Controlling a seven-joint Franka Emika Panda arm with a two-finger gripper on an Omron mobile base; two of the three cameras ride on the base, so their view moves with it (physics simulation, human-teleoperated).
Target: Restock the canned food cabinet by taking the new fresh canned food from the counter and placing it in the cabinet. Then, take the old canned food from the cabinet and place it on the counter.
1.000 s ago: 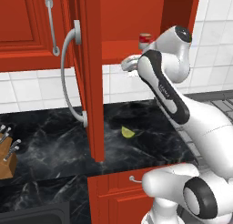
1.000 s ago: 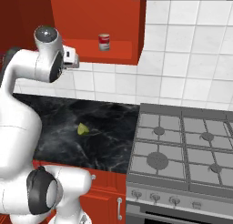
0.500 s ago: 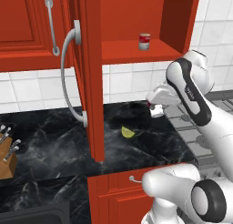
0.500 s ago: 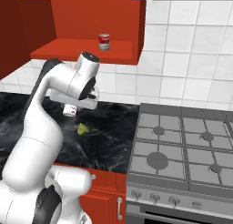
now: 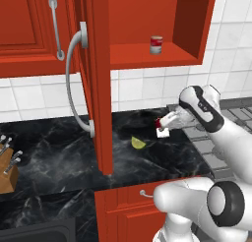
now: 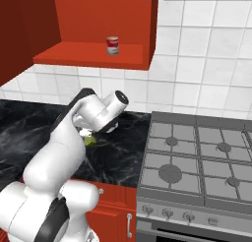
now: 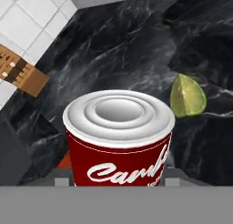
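Old can pinched over the counter, new can up on the shelf.

We see our gripper low above the black counter, its jaws pressed against the old canned food, a dark red can with a white ringed top that sits just ahead of the hand camera. A lime wedge lies on the marble at about two o'clock from the can in the hand view, near but apart. A wooden knife block stands far off at nine o'clock in the left base view. The new fresh canned food stands upright on the shelf of the cabinet, whose open door with its curved grey handle juts out at ten o'clock from the gripper. The stove lies to the right in the right base view.
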